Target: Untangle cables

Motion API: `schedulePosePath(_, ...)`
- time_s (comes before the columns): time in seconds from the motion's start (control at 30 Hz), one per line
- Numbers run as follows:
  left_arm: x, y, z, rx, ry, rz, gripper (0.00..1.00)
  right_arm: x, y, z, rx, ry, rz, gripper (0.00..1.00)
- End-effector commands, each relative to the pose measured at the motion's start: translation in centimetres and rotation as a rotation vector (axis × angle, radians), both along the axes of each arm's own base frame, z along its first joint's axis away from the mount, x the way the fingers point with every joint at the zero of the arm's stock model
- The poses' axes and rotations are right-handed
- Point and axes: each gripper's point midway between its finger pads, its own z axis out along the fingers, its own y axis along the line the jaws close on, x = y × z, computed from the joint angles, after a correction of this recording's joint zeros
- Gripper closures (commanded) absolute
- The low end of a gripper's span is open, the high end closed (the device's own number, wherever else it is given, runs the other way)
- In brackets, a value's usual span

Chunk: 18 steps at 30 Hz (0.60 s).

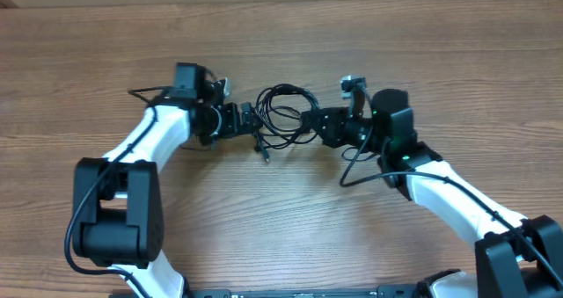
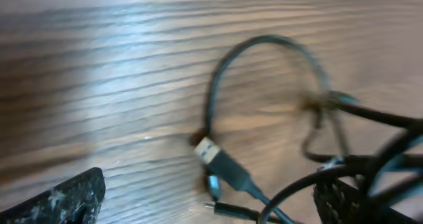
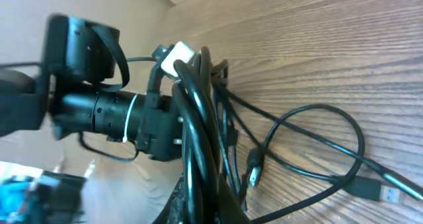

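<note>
Cables (image 1: 280,113) lie looped between left fingers (image 2: 66,199), spread wide apart, and right fingers (image 1: 318,122), pinched shut on the bundle.

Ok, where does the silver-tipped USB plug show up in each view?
Overhead: the USB plug is probably the small end hanging below the cables, near centre; too small to be sure.
Left wrist: lower centre, silver tip pointing up-left.
Right wrist: bottom right corner, tip pointing right.
Shared landmark: the tangled cables, centre in the overhead view, right edge in the left wrist view, centre-left in the right wrist view.
</note>
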Motion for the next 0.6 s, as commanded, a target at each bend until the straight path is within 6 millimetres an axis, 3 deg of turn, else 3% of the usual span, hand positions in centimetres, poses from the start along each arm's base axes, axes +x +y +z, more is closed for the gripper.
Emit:
schedulePosePath(0.0,-0.2,-0.3,4.8,-0.32,-0.211,-0.227,0.0,0.0,-1.7,2.0,0.112,0.04,0.04,0.96)
schedulePosePath(0.1,-0.5,0.5,9.0,-0.546,-0.375,-0.304,0.0,-0.1,-2.9,2.4,0.144,0.048,0.063,0.96)
schedulePosePath(0.2,-0.6,1.9,11.1,-0.647,-0.462,-0.307,0.01,0.0,-3.7,2.6,0.159,0.051,0.069,0.96)
schedulePosePath(0.37,-0.4,3.0,10.6,-0.618,-0.461,-0.278,0.0,-0.6,-3.4,2.9,0.176,0.057,0.105,0.96)
schedulePosePath(0.5,-1.0,1.7,10.0,-0.572,-0.517,-0.368,0.19,-1.2,-2.9,3.8,0.213,0.051,0.156,0.96)
schedulePosePath(0.57,-1.3,1.0,10.0,-0.563,-0.55,-0.413,0.21,-1.9,-2.6,4.4,0.232,0.038,0.21,0.96)
